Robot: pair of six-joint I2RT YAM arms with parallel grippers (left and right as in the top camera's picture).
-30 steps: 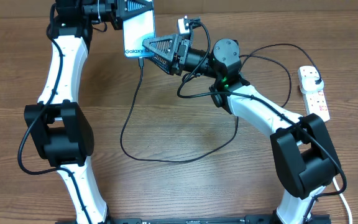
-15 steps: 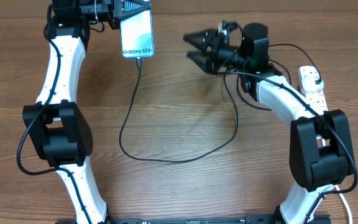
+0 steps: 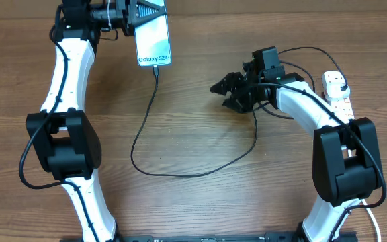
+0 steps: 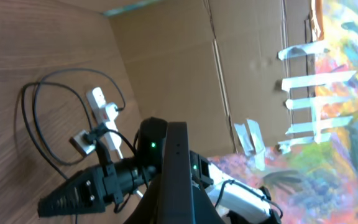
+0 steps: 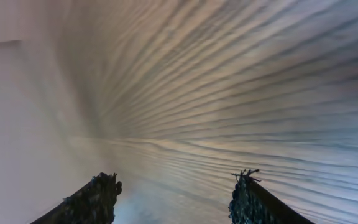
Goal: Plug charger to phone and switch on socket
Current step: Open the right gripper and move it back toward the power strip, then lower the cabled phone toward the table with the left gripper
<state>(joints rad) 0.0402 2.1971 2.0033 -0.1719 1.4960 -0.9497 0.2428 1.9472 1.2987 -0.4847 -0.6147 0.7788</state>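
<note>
Upper left, the left fingers (image 3: 146, 11) clamp the phone (image 3: 154, 40), steadying it with the charger (image 3: 156, 77) seated in its lower edge, while the right fingers (image 3: 226, 83), spread and empty, hover centre-right, well short of the socket (image 3: 340, 101) at far right.

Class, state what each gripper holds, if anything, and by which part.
The left gripper holds the phone by the end opposite the charger. The right gripper is open, holding nothing.

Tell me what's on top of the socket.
A plug sits at the socket's far end, the charger cable leaving it; the outlet beneath is covered.
</note>
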